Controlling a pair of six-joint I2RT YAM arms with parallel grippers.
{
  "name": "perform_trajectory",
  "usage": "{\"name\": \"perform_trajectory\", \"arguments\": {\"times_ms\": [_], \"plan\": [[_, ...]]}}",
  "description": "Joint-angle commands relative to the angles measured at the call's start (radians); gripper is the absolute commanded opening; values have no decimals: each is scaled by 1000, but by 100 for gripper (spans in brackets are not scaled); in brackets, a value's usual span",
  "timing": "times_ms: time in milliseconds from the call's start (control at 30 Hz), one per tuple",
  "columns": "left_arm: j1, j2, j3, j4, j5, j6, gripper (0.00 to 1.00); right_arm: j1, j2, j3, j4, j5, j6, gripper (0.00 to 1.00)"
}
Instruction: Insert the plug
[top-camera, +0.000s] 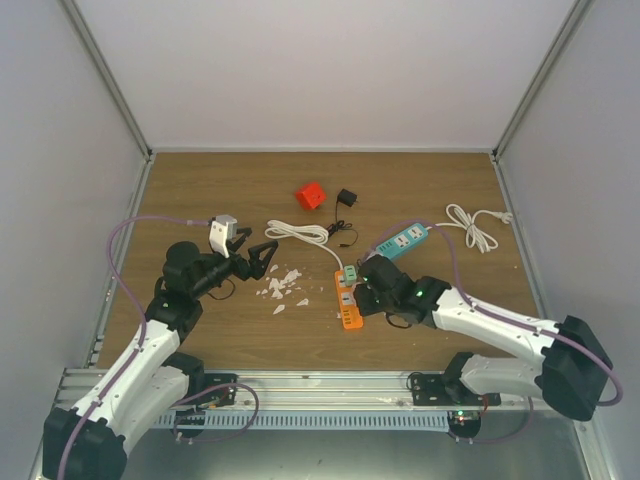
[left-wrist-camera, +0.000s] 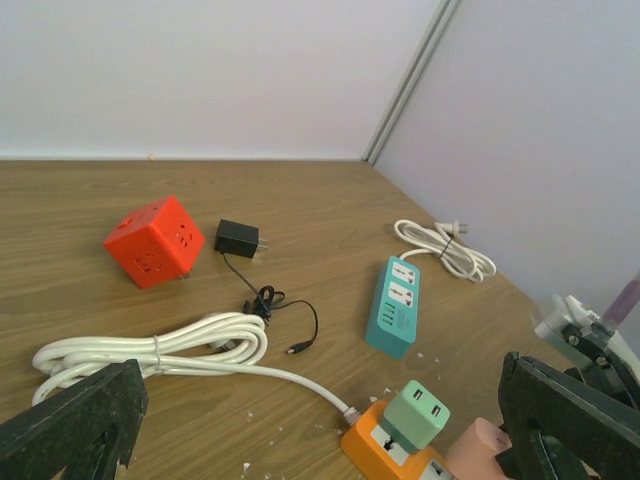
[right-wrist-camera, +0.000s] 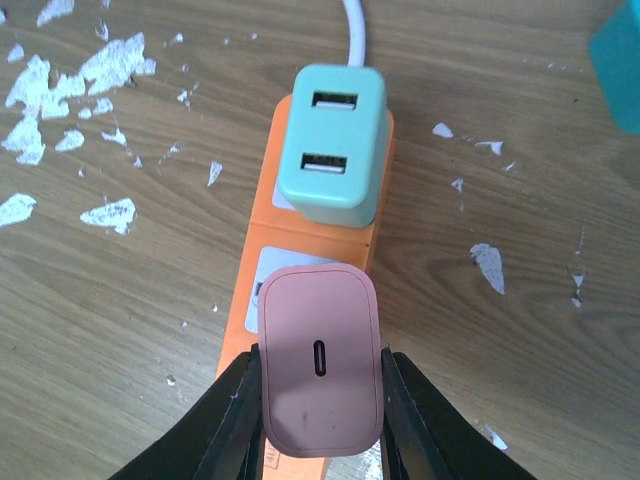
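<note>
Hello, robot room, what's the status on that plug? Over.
Left gripper open, empty. Right gripper shut on pink plug, over orange power strip, beside green adapter; seating unclear. Nothing visibly in the way.

My right hand (top-camera: 368, 284) sits low over the orange power strip (top-camera: 350, 320), fingers pinched tight on the sides of a pink plug (right-wrist-camera: 320, 370). My right arm (top-camera: 490, 320) reaches in from the strip's right. My left hand (top-camera: 262, 258) hovers left of the strip, jaws spread wide and holding nothing, with my left arm (top-camera: 140, 350) bent at the elbow.
</note>
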Motion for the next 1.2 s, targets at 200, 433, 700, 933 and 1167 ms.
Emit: {"name": "perform_trajectory", "arguments": {"times_ms": [200, 433, 700, 933, 1167], "plan": [[10, -8, -14, 53, 14, -4, 99, -5, -73, -16, 88, 91, 24, 0], [10, -8, -14, 51, 12, -4, 99, -4, -60, -34, 100, 85, 41, 1], [11, -7, -14, 51, 7, -5, 99, -4, -36, -69, 100, 57, 96, 0], [9, -3, -15, 54, 9, -5, 99, 8, 18, -89, 90, 56, 166, 0], [11, -6, -15, 51, 5, -7, 99, 66, 101, -27, -17, 143, 276, 1]]}}
